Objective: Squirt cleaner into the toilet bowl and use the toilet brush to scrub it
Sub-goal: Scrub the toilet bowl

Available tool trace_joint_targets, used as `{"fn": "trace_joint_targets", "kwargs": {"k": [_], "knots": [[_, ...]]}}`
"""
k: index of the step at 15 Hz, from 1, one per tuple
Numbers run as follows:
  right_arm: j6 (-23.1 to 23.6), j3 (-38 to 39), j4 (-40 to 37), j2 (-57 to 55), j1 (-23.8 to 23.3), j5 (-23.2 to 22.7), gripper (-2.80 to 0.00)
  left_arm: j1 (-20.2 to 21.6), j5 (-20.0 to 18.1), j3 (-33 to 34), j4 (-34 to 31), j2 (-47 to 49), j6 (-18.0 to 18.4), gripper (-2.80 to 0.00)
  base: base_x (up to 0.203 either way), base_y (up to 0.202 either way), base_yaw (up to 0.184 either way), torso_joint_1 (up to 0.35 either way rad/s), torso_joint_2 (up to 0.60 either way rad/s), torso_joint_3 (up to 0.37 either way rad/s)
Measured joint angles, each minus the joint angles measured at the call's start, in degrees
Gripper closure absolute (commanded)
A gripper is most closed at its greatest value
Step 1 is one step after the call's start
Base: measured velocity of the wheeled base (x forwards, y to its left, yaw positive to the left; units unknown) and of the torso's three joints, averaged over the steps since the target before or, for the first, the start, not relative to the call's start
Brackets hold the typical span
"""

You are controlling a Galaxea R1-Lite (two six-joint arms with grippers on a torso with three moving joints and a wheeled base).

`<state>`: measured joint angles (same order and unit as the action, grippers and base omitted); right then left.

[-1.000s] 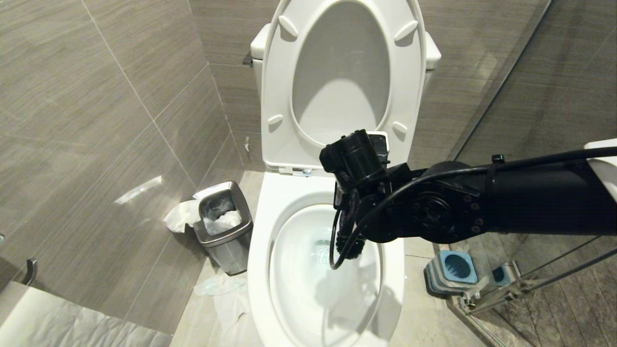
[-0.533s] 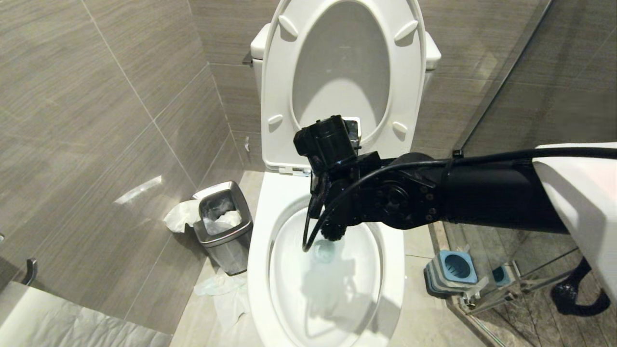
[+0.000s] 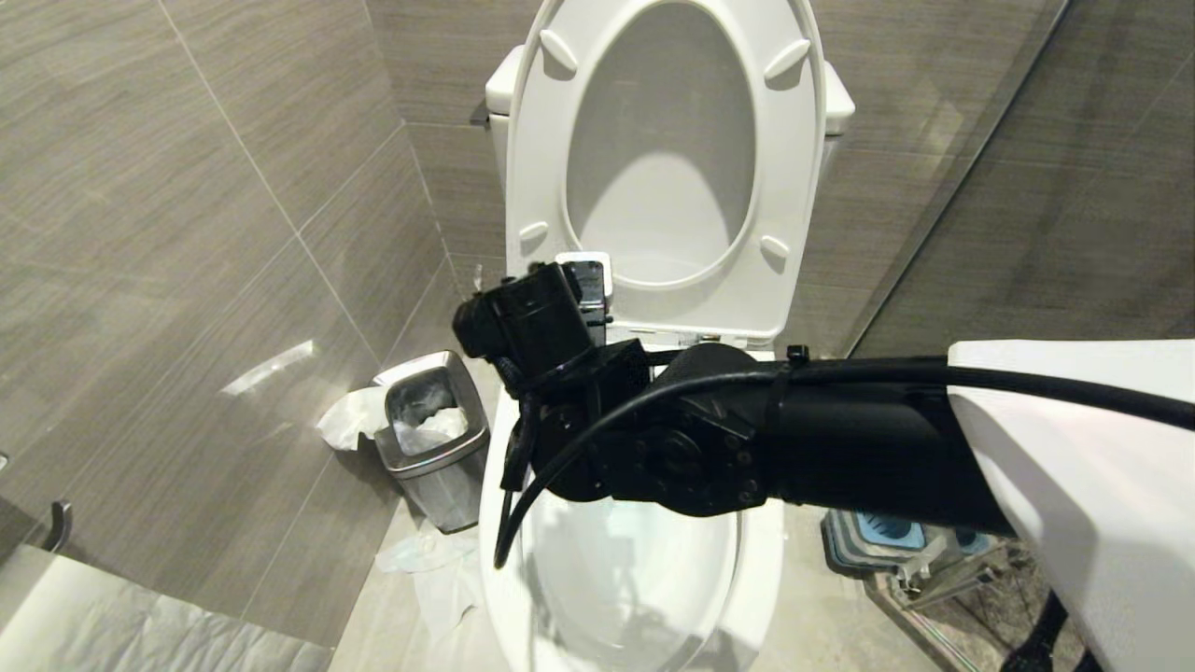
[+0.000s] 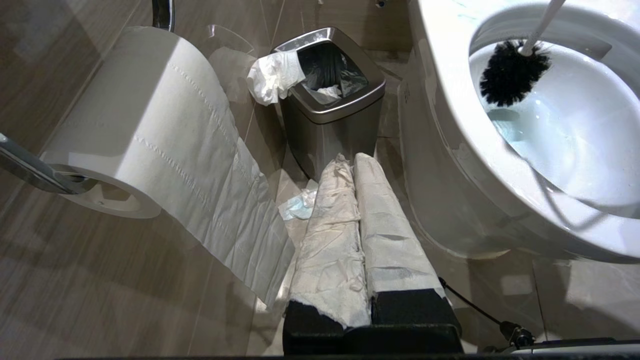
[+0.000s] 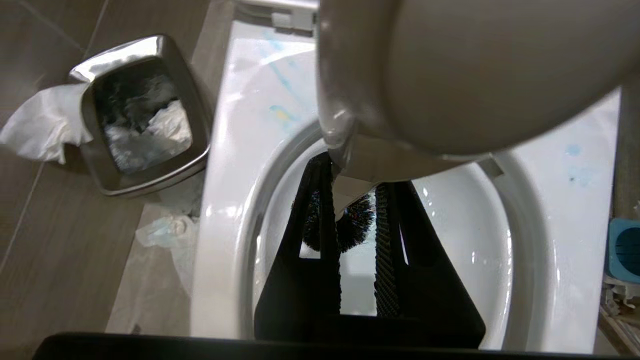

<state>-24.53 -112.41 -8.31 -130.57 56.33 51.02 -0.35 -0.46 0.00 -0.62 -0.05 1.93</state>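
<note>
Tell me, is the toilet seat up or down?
Up. The seat and lid stand raised against the tank, leaving the bowl rim bare.

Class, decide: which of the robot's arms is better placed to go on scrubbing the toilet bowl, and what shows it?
Right. The right gripper is closed on the toilet brush, whose bristles are inside the toilet bowl. The left gripper is shut beside the bowl, pointing at the bin.

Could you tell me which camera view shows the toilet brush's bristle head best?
The left wrist view: the toilet brush shows its whole black head against the toilet bowl wall, unobstructed. In the right wrist view the right gripper and the handle cover much of it. The head view hides it behind the arm.
</note>
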Motion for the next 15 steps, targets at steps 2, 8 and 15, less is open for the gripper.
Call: {"fn": "trace_joint_targets", "kwargs": {"k": [2,8,15], "knots": [[-0.11,1.17,-1.36,0.93,1.96,0.32,0.00,0.00,0.03,0.00,0.02,0.00,-0.02,0.00,0.000,0.000,0.000,0.000,0.00,0.000],[-1.66,12.25,-1.91,6.91,6.05,0.41,0.00,0.00,0.02,0.00,0.02,0.00,-0.02,0.00,0.000,0.000,0.000,0.000,0.00,0.000],[-6.19,27.35,-1.96,16.12,7.06,0.43,0.00,0.02,0.02,0.00,0.00,0.00,0.00,0.00,0.000,0.000,0.000,0.000,0.00,0.000]]}}
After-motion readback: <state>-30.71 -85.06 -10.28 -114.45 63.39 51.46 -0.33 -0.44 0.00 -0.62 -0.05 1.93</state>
